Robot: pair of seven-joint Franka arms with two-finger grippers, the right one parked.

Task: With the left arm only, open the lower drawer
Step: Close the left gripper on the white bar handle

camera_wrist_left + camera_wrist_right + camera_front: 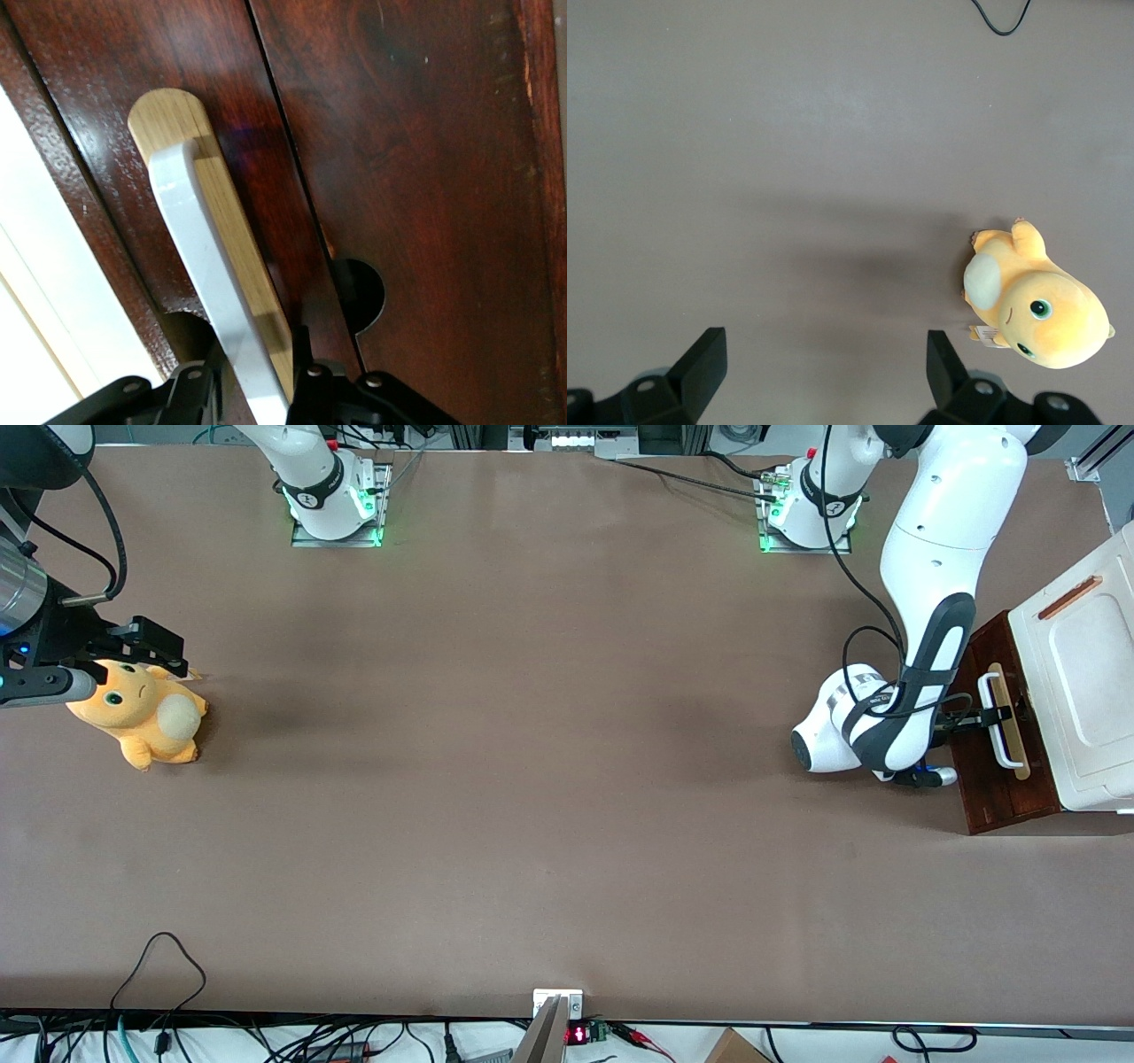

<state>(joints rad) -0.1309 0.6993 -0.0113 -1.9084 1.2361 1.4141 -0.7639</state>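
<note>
The left arm's gripper (257,390) pinches the smooth white U-shaped handle (208,274) on the glossy reddish-brown lower drawer (425,177).

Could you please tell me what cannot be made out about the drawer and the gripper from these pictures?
- Lower drawer inside: no view shows it.
- White handle, one end: cut off by the wrist view's edge; in the front view the left arm crosses it.
- Gripper at the handle: only finger bases show, so contact is unclear.
</note>
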